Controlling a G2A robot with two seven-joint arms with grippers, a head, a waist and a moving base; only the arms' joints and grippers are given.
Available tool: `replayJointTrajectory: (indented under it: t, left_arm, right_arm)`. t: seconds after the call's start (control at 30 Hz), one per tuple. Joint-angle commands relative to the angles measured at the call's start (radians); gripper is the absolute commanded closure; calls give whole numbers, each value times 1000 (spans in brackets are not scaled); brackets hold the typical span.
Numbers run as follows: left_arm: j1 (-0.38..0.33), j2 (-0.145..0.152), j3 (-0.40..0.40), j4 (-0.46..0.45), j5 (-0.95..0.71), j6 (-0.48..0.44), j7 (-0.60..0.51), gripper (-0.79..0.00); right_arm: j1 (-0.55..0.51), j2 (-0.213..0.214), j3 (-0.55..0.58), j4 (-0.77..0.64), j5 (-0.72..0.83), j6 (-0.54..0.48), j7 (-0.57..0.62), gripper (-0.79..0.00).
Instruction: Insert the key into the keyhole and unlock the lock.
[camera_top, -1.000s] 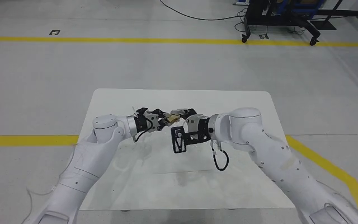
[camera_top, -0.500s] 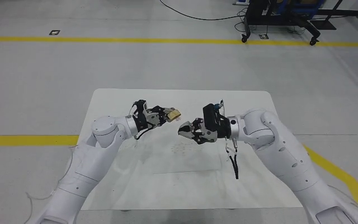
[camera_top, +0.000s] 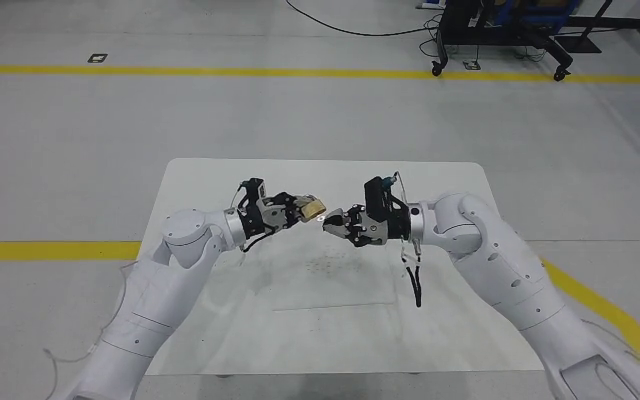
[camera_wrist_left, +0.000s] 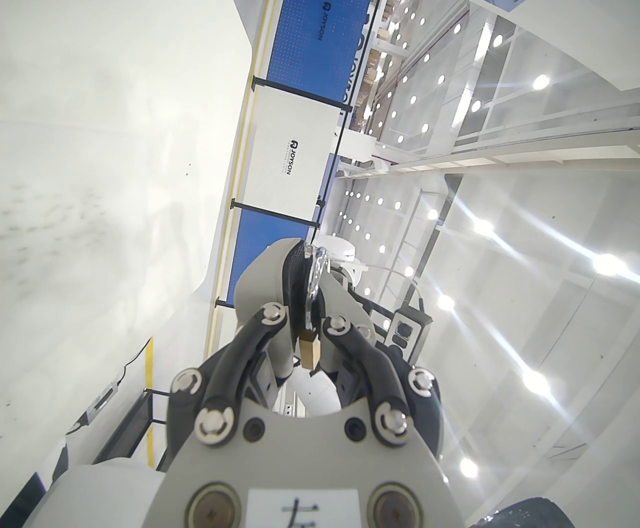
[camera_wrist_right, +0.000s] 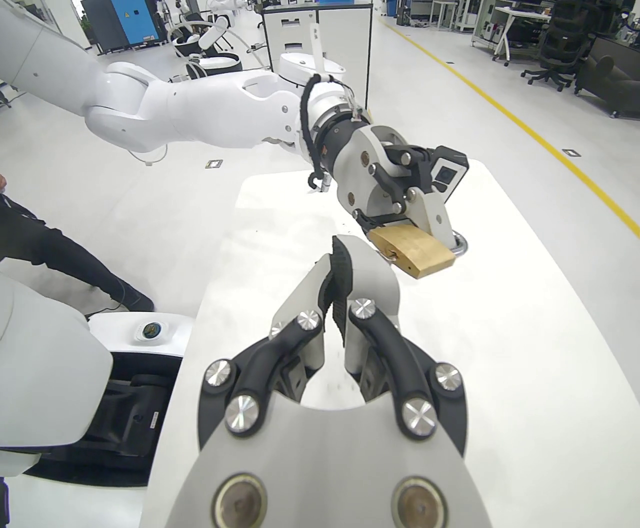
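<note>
We hold the brass lock (camera_wrist_right: 417, 247) clamped in the left gripper (camera_top: 296, 208) above the table (camera_top: 450, 330), the right gripper (camera_top: 333, 222) shut but empty just beside it (the key is already in the keyhole, we judge; next it must be turned).

Lock (camera_wrist_right: 425, 252) of brushed brass, dull gold sheen; its shackle (camera_wrist_right: 459, 244) bright polished steel; key (camera_wrist_left: 316, 272) glinting silvery metal; right tool (camera_wrist_right: 342, 255) with matt pale-grey fingers (camera_wrist_right: 380, 280), black ribbed rubbery pads (camera_wrist_right: 341, 287), shiny screw heads; left tool (camera_wrist_right: 417, 232) alike; bench (camera_wrist_right: 525, 360) smooth white, faintly scuffed.
</note>
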Motion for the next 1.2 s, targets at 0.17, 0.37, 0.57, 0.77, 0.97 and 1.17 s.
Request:
replayJointTrajectory:
  t: [0.17, 0.37, 0.57, 0.77, 0.97, 1.17]
  left_arm:
    - [6, -1, 1, -14, 11, 5, 6, 0]
    - [19, -2, -13, -19, 6, -19, 34, 0]
    - [51, -5, -43, 4, -37, -52, 108, 0]
    - [52, -13, -41, 30, -47, -51, 172, 0]
    - [53, -19, -41, 33, -50, -63, 216, 0]
    - [61, -23, -41, 15, -44, -66, 238, 0]
  right_arm:
    - [21, -12, -16, 36, -49, 1, -57, 0]
    - [30, -18, -9, 43, -68, 10, -101, -234]
    - [19, -12, 11, 8, -74, 0, -124, -785]
    - [19, -12, 11, 8, -74, 0, -124, -785]
    - [8, -15, 8, -84, -254, 103, -121, -406]
    - [-26, -26, -28, -129, -508, 235, -205, -268]
